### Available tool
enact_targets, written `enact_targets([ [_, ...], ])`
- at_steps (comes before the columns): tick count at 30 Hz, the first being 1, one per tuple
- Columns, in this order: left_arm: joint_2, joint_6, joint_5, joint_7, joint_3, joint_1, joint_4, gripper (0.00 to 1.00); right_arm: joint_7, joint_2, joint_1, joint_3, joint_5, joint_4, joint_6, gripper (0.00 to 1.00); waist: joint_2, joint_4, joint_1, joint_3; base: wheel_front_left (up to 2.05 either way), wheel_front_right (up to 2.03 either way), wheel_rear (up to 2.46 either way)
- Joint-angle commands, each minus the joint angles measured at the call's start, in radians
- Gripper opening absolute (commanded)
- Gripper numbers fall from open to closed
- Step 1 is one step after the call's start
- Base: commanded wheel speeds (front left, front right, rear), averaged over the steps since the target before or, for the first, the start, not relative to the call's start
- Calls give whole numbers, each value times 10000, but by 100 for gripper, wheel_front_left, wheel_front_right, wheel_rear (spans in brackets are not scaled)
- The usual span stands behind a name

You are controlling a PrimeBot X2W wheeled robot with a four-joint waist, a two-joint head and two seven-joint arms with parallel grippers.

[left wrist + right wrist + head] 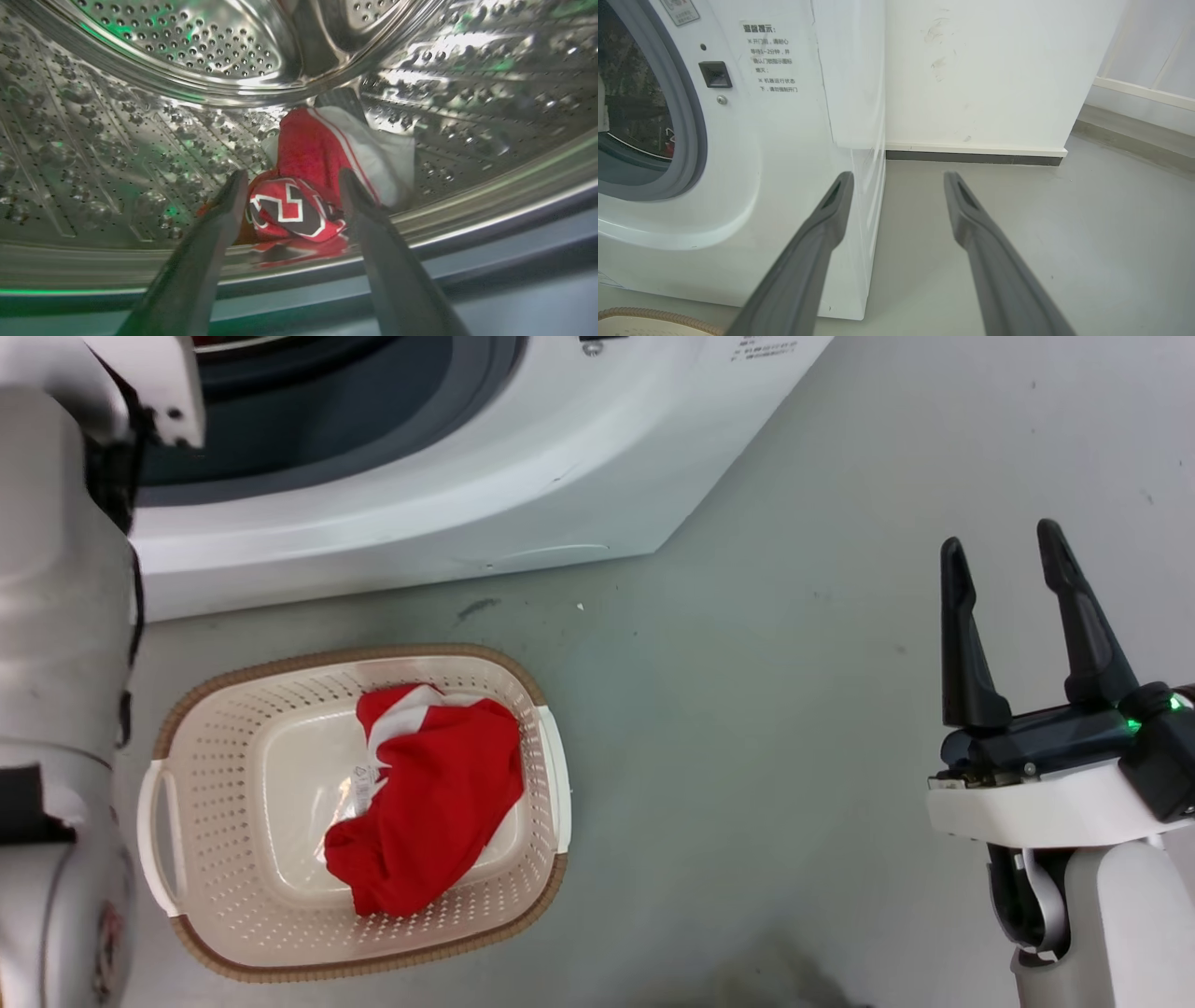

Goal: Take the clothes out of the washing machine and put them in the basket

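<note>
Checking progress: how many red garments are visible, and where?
2: one jersey in the basket, one bundle in the drum. The bundle may be more than one garment.

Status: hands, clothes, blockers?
Left hand open inside drum, aimed at red garment. Right hand open, over floor. Second garment in basket. Nothing in the way.

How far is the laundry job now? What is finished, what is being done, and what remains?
Done: one red garment lies in the basket. In hand: the left gripper is open inside the drum, facing a second red-and-white garment, not yet gripped. Left: grasp that one and carry it to the basket. The right gripper is open over the floor, holding nothing.
</note>
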Motion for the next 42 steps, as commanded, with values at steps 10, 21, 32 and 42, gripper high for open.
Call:
enact_targets([
  [10, 476, -374, -5, 2198, -357, -1921, 1289, 100, -24, 17, -454, -22, 262, -141, -7, 100, 0, -322, -2, 1047, 0, 0, 0],
  [21, 560, -460, -225, 3520, -523, -2829, 1882, 100, -24, 17, -632, -136, 419, -206, -7, 100, 0, -408, -2, 1625, 0, 0, 0],
  [32, 538, -301, -237, 3182, -827, -2508, 1999, 0, -24, 17, -668, -129, 455, -143, -7, 100, 0, -433, -2, 1638, 0, 0, 0],
  [42, 588, -248, -351, 1566, -961, -2064, 1816, 0, -24, 16, -431, -109, 360, 60, -7, 100, 0, -463, -2, 984, 0, 0, 0],
])
